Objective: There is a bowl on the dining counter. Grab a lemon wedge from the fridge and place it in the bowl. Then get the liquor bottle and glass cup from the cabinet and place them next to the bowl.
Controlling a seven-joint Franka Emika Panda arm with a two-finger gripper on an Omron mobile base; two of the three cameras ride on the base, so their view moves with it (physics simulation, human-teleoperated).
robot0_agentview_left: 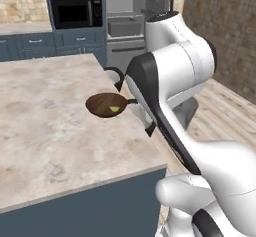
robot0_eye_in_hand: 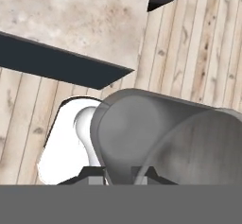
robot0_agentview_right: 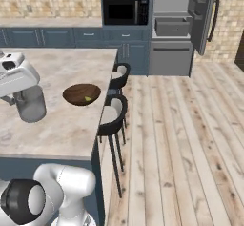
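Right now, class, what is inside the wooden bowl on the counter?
A small lemon wedge lies inside the bowl. Its near rim covers part of the bowl's bottom.

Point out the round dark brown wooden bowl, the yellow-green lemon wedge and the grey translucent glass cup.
Wooden bowl (robot0_agentview_right: 76,92): right base view, inner wall.
Lemon wedge (robot0_agentview_left: 115,109): left base view, middle.
Glass cup (robot0_agentview_right: 31,107): right base view, side wall.

one bowl (robot0_agentview_right: 81,94), one lemon wedge (robot0_agentview_right: 87,98), one glass cup (robot0_agentview_right: 31,104)
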